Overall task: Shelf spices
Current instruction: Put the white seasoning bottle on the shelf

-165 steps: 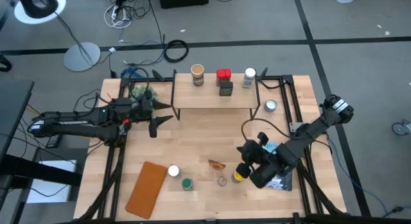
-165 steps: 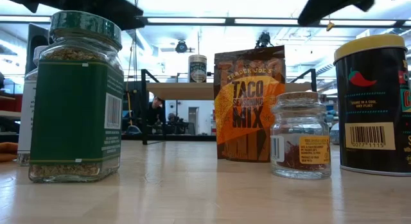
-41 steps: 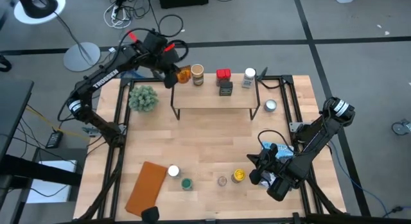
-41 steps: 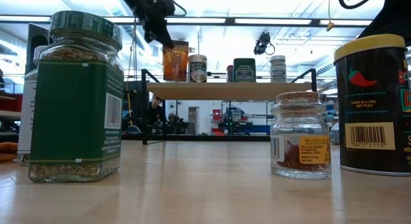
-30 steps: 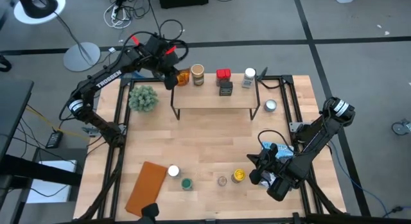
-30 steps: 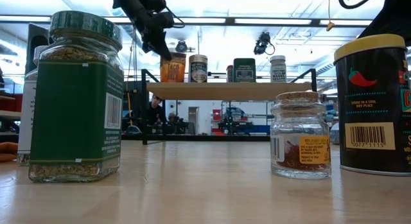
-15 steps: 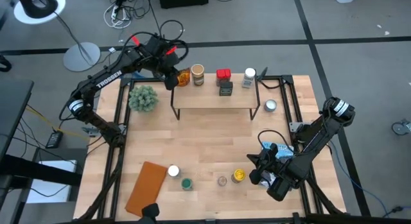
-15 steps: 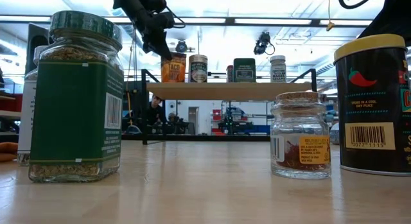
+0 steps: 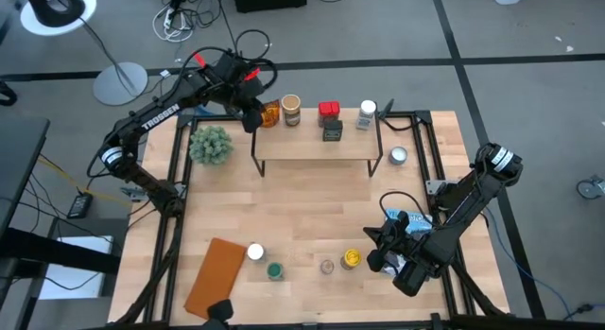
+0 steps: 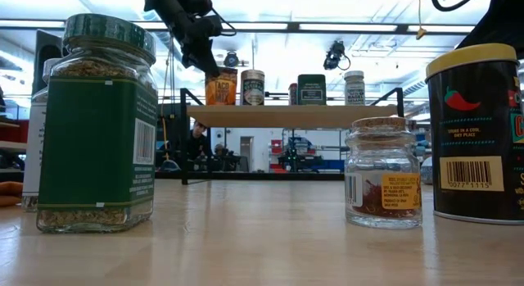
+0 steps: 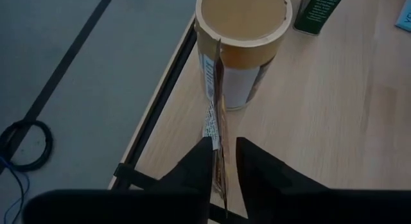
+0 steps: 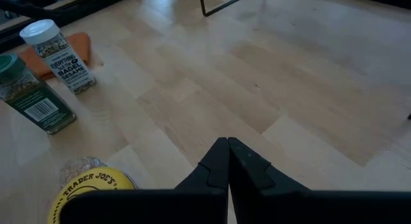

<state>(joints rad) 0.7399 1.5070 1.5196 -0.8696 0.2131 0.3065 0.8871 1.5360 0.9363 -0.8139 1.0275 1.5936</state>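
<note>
Left gripper (image 9: 257,113) is part open around the amber packet (image 9: 270,112) upright at the shelf's (image 9: 317,143) left end — touching the tan-lidded jar (image 9: 291,109). Wooden table (image 9: 302,207), grey floor around. Right gripper (image 9: 375,249), fingers together and empty, hovers beside the yellow-lidded tin (image 9: 351,259).

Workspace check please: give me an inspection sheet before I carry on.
Surface: wooden table.
Job's things: shelf carries tan-lidded jar, red tin, black box, white-lidded jar; packet at its left end. Four jars wait near the front edge.
Clutter: plant, silver tin, orange cloth.
Grippers: left gripper part open around the packet; right gripper shut, empty, beside the yellow-lidded jar.
Cables: coils on floor.
Surroundings: lamp base.
</note>
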